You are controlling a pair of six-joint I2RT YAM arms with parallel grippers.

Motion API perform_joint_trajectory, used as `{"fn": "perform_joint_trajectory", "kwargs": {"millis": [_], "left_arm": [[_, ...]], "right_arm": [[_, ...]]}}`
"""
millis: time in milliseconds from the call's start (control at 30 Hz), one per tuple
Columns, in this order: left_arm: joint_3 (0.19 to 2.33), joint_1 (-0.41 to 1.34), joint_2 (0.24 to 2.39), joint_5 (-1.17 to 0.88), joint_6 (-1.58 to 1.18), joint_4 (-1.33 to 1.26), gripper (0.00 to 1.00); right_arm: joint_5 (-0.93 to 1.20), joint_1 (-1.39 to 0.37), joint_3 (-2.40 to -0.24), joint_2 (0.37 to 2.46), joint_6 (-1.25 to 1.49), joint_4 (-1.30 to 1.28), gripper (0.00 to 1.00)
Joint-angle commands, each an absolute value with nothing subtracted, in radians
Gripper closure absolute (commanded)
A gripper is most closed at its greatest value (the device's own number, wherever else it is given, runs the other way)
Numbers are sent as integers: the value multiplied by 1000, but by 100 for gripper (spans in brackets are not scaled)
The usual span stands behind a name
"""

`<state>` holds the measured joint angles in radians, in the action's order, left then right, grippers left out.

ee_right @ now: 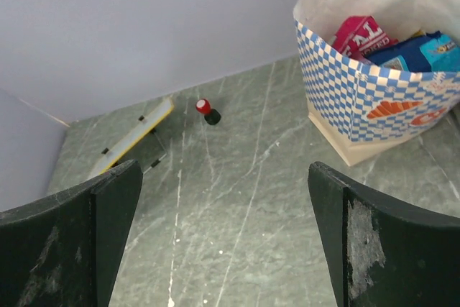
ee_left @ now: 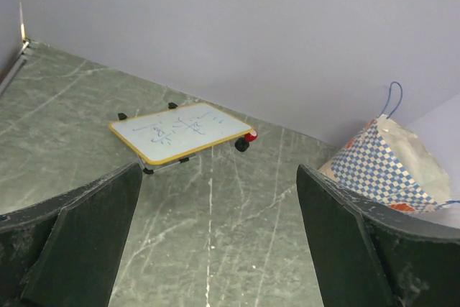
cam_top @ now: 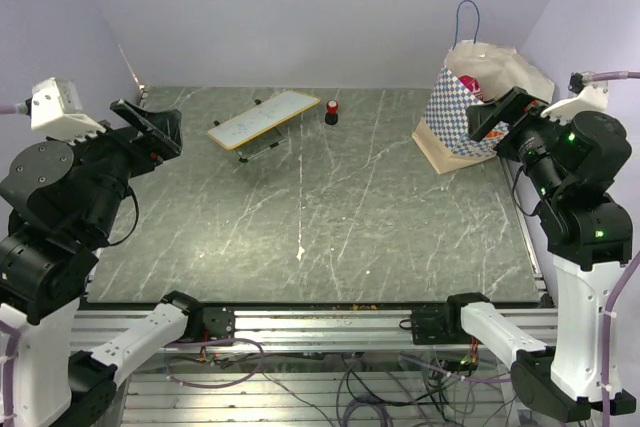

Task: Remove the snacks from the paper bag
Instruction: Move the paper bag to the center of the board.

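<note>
Snacks [ee_right: 388,44] sit inside the paper bag [ee_right: 359,106], and none is out yet. Nearest, the right hand [ee_right: 223,177] has its two fingers [ee_right: 86,242] wide apart, holding and touching nothing. The left hand [ee_left: 219,177] is also wide apart and empty. Past them lies the green counter [cam_top: 400,237]. Farther back, left of the middle, a white board with a yellow edge [cam_top: 265,119] stands on little legs, and a red-and-black knob [cam_top: 332,112] is just beside it. Farthest, at the upper right, the bag stands up with its mouth open at the top, likely so a hand can reach in. A pink-red packet [ee_right: 363,34] and a blue packet [ee_right: 413,52] peek out. The right hand is close by, so it should grab first.
</note>
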<state>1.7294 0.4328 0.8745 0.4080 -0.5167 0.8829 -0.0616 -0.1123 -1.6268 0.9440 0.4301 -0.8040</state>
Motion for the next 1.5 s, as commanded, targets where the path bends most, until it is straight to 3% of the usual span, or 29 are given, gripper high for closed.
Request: {"fn": "perform_joint_trajectory", "kwargs": {"millis": [0,600,1033,1300,1467], "left_arm": [[1719,457,852,422,-585,922,1],[1710,507,856,408,-707,1009,3],[1656,514,914,431,-567,870,1],[1620,515,1037,382,-493,753,0],[1711,515,1160,462,-380,742,0]], "right_arm": [[-121,-111,-1612,936,434,-855,0],[-197,-109,-1572,994,438,-969,0],[-175,-107,-1447,1192,461,-555,0],[-247,-100,-1570,1468,453,-306,0],[-235,-55,-1665,1629,461,-187,0]]}}
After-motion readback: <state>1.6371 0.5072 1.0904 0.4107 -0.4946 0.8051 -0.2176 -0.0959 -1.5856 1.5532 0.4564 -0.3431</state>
